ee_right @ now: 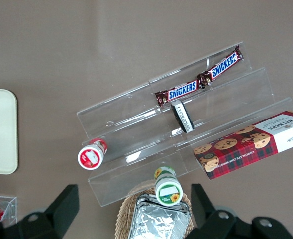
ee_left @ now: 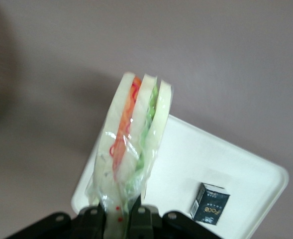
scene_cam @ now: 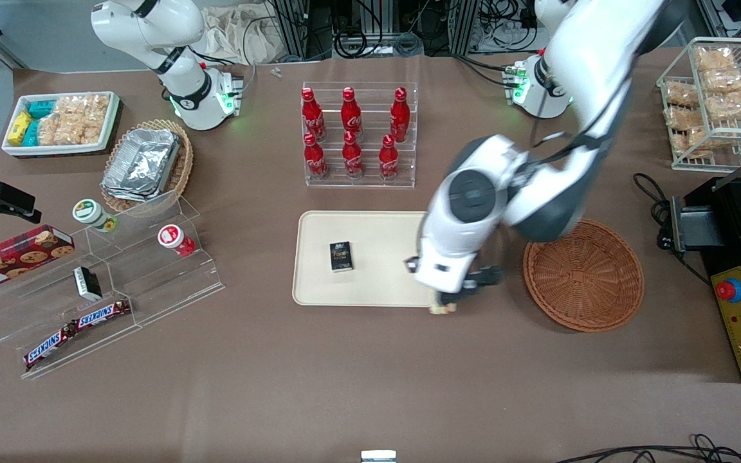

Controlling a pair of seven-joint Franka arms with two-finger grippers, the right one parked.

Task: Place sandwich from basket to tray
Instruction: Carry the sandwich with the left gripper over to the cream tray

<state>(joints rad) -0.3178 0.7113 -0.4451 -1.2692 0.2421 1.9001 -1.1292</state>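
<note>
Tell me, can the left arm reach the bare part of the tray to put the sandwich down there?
Probably yes. The claw, shut on the sandwich, hangs at the tray corner nearest the basket. Only a small dark box lies on the tray, well apart.

White, grey-jointed arm (black gripper)

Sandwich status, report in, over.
Gripper shut on sandwich, above tray corner. Basket empty. Small dark box on tray, apart from it.
</note>
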